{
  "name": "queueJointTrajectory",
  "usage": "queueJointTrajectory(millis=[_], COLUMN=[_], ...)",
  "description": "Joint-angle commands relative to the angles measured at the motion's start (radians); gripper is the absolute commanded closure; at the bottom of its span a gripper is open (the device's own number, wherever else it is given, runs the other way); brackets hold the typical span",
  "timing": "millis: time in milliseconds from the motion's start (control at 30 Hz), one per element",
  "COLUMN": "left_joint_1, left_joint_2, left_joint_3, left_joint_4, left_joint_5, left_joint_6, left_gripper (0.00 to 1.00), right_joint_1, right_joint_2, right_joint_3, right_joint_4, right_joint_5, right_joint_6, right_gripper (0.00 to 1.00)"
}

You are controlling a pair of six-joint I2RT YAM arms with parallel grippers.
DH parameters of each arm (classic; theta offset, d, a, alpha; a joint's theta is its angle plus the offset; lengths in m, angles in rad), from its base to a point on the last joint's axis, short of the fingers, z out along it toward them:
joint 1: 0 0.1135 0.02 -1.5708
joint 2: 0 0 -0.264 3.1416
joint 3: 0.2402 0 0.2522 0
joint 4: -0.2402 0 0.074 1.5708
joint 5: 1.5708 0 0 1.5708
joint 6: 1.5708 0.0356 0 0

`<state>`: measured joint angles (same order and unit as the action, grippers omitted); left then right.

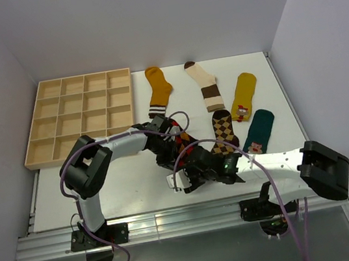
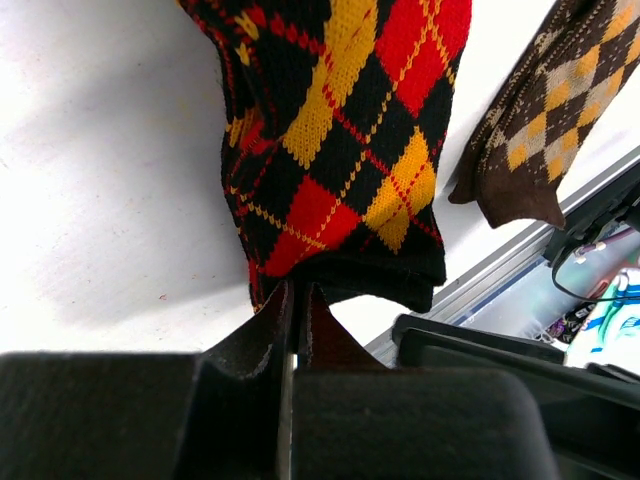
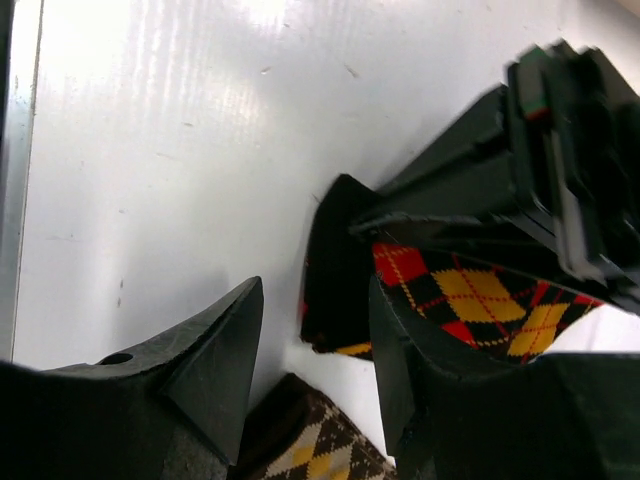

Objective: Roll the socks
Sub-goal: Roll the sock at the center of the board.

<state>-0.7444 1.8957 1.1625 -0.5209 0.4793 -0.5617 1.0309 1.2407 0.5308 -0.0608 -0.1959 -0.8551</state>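
A red, black and yellow argyle sock [image 1: 187, 147] lies mid-table between both grippers. My left gripper [image 1: 167, 145] is shut on its black cuff edge; in the left wrist view [image 2: 296, 300] the sock [image 2: 340, 150] stretches away from the jaws. My right gripper [image 1: 189, 165] is open in the right wrist view [image 3: 310, 350], its fingers either side of the same sock's dark end [image 3: 335, 270]. A brown and orange argyle sock [image 1: 224, 129] lies just right; it also shows in the wrist views [image 2: 540, 130] [image 3: 310, 450].
A mustard sock [image 1: 157, 90], a cream sock with brown bands [image 1: 206, 86], a yellow sock with a red mark [image 1: 244, 96] and a teal sock [image 1: 261, 129] lie flat behind and to the right. A wooden compartment tray [image 1: 80, 115] stands at the back left.
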Motion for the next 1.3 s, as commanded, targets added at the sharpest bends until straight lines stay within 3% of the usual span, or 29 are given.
queueJointTrajectory(millis=[0,500,667,733,867,900,1033,1267], left_joint_1=[0.004,0.004,0.005,0.007,0.019,0.023,0.031,0.031], left_joint_2=[0.025,0.011,0.000,-0.006,-0.027,-0.047,-0.110,-0.263], left_joint_3=[0.023,0.009,0.011,0.006,-0.018,-0.026,-0.098,-0.240], left_joint_4=[-0.028,-0.037,-0.039,-0.033,0.001,0.031,0.133,0.353], left_joint_5=[-0.005,-0.019,-0.021,-0.018,-0.016,-0.019,-0.031,-0.114], left_joint_6=[0.031,0.056,0.056,0.048,0.011,-0.003,-0.117,-0.296], left_gripper=[0.98,0.97,0.94,0.91,0.85,0.79,0.68,0.60], right_joint_1=[0.035,0.034,0.005,-0.011,-0.064,-0.102,-0.201,-0.310], right_joint_2=[0.035,0.163,0.190,0.186,0.155,0.152,0.144,0.187], right_joint_3=[0.008,-0.022,0.006,0.027,0.064,0.072,0.121,0.213], right_joint_4=[0.055,0.188,0.135,0.082,-0.002,-0.045,-0.134,-0.296], right_joint_5=[0.067,0.193,0.185,0.165,0.083,0.026,-0.106,-0.305], right_joint_6=[-0.036,-0.075,-0.064,-0.056,-0.010,-0.004,0.019,0.010], right_gripper=[0.46,0.48,0.57,0.68,0.80,0.82,0.85,0.87])
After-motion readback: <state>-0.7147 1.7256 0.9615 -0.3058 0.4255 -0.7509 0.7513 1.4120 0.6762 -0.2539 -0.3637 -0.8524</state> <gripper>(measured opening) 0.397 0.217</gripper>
